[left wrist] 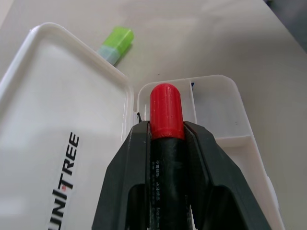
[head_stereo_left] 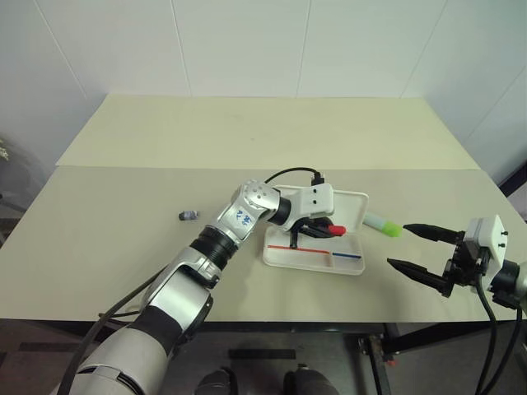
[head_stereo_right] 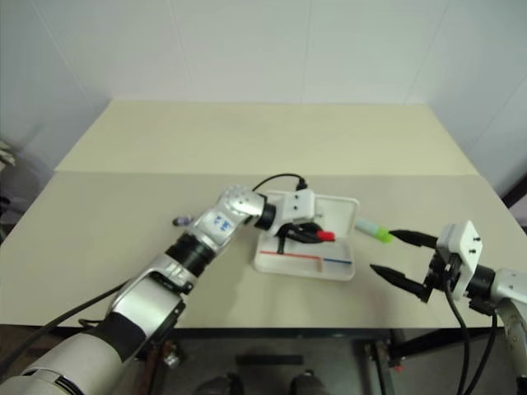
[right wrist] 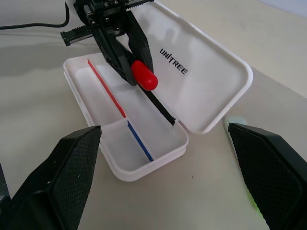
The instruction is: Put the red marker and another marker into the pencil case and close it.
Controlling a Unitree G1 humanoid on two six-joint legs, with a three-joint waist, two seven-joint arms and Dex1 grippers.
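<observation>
Left gripper (head_stereo_left: 323,228) clasps the red marker (head_stereo_left: 335,230) over the open case (head_stereo_left: 356,203); green marker (head_stereo_left: 383,224) lies beside it, right gripper (head_stereo_left: 418,248) spread empty.

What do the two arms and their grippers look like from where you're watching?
The left arm is silver-grey with a black ribbed band, a small blue-marked sticker near the wrist and a black cable looping over its white wrist housing. The left gripper and right gripper each have two black tapered fingers; the right sits on a white block with black cables.

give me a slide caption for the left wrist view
Left hand holds the red marker over the open pencil case, green marker beyond the lid.
</observation>
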